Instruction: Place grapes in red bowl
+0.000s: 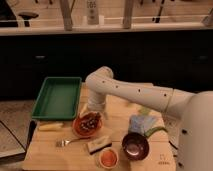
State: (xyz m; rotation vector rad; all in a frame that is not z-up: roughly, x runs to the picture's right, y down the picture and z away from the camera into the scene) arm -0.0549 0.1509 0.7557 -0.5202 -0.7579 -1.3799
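Observation:
The red bowl is a shallow orange-red bowl on the wooden table, left of the middle. The grapes, a dark lumpy bunch, lie inside it. My gripper hangs from the white arm right above the bowl's far right edge, just over the grapes. The wrist hides where the gripper meets the bunch.
A green tray stands at the back left. A yellow banana-like piece and a fork lie left of the bowl. A sponge, a small pale bowl, a dark maroon bowl and a blue-green packet lie to the front right.

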